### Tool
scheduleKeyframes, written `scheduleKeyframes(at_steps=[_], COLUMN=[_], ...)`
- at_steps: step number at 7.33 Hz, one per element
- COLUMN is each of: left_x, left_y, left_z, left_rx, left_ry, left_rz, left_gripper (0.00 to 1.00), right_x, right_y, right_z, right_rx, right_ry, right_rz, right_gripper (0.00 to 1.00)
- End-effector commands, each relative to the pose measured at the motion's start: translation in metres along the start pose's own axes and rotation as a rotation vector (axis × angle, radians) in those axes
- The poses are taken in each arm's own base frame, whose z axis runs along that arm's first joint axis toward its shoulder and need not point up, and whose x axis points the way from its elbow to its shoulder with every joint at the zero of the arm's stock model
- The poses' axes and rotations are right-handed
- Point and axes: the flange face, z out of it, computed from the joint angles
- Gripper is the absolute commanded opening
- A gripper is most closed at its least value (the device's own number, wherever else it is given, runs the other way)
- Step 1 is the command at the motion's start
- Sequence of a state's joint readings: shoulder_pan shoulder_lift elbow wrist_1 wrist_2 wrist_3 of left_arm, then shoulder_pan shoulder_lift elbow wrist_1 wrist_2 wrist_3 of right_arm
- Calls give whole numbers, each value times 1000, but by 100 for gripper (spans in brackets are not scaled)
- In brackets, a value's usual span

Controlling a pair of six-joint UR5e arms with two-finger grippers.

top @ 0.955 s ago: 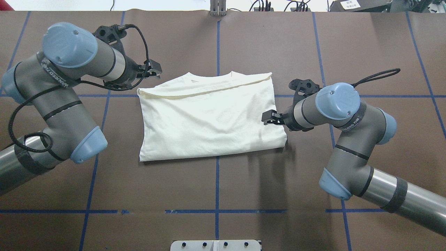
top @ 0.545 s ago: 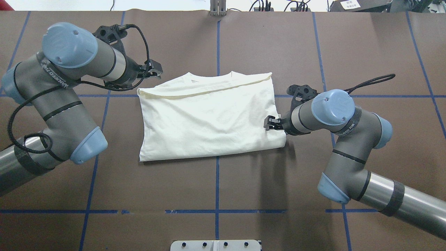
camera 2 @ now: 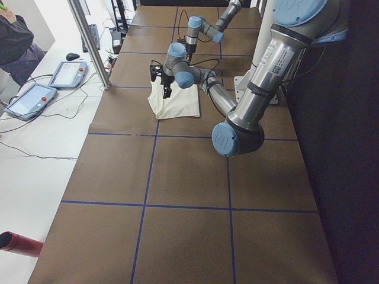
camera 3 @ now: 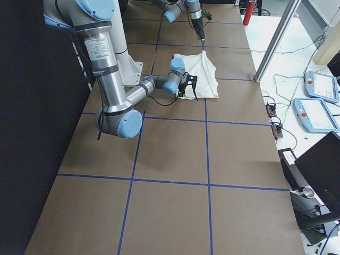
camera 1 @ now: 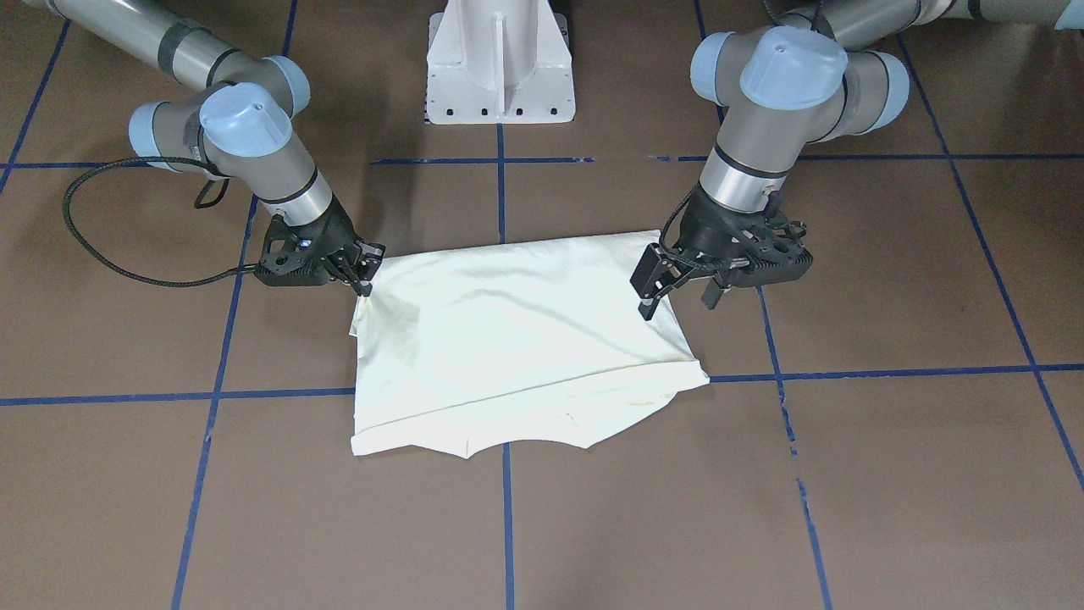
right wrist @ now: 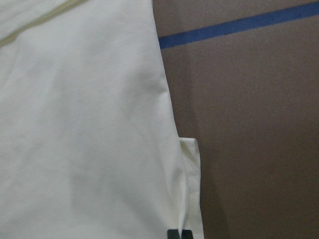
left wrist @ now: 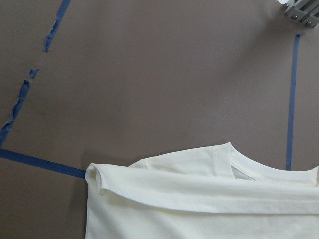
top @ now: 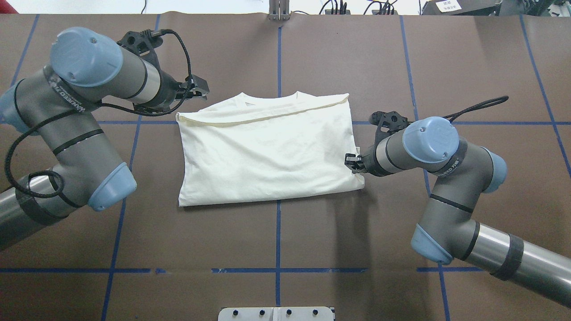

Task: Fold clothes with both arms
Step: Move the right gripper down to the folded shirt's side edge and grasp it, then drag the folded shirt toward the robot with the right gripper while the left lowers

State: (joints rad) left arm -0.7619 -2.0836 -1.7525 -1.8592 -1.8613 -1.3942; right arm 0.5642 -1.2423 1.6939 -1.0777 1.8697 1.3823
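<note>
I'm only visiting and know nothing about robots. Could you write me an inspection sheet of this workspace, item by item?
Surface: brown table cover with a blue tape grid, lying flat.
Job's things: one cream shirt, folded to a rectangle, plain side up, neckline at the far edge.
Clutter: nothing seen on the table.
Grippers: left gripper open and empty, above the shirt's far corner on the robot's left; right gripper at the shirt's right edge, gripping it.
Cables: one black cable loops off the left wrist, another off the right.
Surroundings: white pedestal; white side bench with two tablets; a person beside it.
</note>
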Motion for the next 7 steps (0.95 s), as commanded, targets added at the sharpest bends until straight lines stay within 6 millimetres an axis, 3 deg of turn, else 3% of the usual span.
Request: scheduleKeyframes(at_steps=[1, 3, 4, 6, 7], left_x=[-1, -1, -1, 0, 0], left_y=[0, 0, -1, 2, 3], left_z=[-1, -1, -2, 0, 1], left_rx=[1, 1, 2, -2, -4], left_ry=[0, 0, 0, 0, 0], left_rz=[1, 3, 2, 4, 4], left_gripper=[100, 100, 100, 100, 100], right_x=[27, 58, 64, 52, 58], right_y=[54, 129, 158, 226, 268], right_z=[-20, -65, -81, -101, -114], right_rx=[-47, -145, -195, -332, -409], right_ry=[-6, -22, -28, -48, -40], right_rz=[-43, -97, -118, -77, -109], right_gripper=[0, 0, 0, 0, 0])
